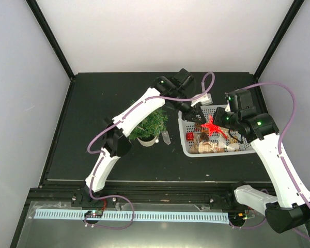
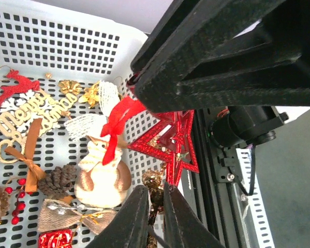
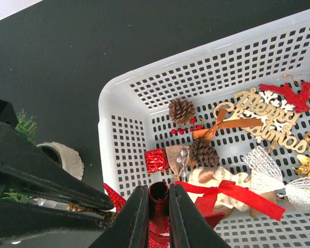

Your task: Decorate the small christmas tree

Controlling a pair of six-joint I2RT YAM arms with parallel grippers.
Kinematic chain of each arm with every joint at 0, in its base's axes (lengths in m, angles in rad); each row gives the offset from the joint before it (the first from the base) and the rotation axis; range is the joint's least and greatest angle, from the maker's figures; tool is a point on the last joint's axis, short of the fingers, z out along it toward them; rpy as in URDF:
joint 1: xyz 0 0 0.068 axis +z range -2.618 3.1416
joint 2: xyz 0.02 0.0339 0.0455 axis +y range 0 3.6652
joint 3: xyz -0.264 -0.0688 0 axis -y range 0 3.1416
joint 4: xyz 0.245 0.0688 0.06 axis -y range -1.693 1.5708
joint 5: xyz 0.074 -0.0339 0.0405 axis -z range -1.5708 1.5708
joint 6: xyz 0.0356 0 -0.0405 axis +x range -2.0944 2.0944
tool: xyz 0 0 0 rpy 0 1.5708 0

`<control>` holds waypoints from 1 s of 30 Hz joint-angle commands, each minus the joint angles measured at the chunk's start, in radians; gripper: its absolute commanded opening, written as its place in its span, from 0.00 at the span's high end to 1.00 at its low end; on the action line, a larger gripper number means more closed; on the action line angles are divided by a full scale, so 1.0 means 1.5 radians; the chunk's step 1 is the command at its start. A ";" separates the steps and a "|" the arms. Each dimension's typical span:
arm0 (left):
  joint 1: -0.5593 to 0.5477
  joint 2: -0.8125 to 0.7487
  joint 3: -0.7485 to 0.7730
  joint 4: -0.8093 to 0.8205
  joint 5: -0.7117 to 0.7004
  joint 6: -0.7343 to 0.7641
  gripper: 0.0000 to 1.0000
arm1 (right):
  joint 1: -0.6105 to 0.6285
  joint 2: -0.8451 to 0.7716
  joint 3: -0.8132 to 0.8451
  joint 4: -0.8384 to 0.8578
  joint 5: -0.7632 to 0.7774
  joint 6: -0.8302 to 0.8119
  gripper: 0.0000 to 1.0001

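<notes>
— Tree first. Where do we have it?
— The small christmas tree (image 1: 153,124) stands upright on the desk (image 1: 93,155), left of both sets of jaws, under the arch of the left arm. We see no ornament on it yet.
— The left gripper (image 2: 155,192)?
— Its jaws are drawn almost together with only a slit between them, right by the lower point of the red star (image 2: 170,147). Whether a hanging thread is pinched there, we cannot tell.
— And the right gripper (image 3: 158,192)?
— Its jaws are clamped on the star's glittered edge, holding it over the white basket (image 3: 124,103). We judge this steadies the star so the left jaws can find its loop.
— The rest?
— A snowman (image 2: 101,173) and a pine cone (image 2: 59,178) lie loose in the basket beside the left jaws.
</notes>
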 commanded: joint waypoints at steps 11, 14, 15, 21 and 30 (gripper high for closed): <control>-0.004 0.030 0.025 0.008 -0.055 0.000 0.96 | -0.004 -0.016 0.045 -0.048 0.064 -0.037 0.88; -0.004 0.032 0.025 0.012 -0.067 -0.004 0.95 | -0.007 -0.018 0.053 -0.055 0.074 -0.040 0.88; -0.004 0.034 0.025 0.013 -0.074 -0.005 0.95 | -0.009 -0.018 0.056 -0.057 0.075 -0.042 0.88; -0.004 0.030 0.025 0.015 -0.087 -0.006 0.51 | -0.018 -0.019 0.061 -0.062 0.072 -0.052 0.88; -0.005 -0.093 -0.096 0.104 -0.225 0.068 0.13 | -0.072 0.006 0.079 -0.061 -0.012 -0.050 0.88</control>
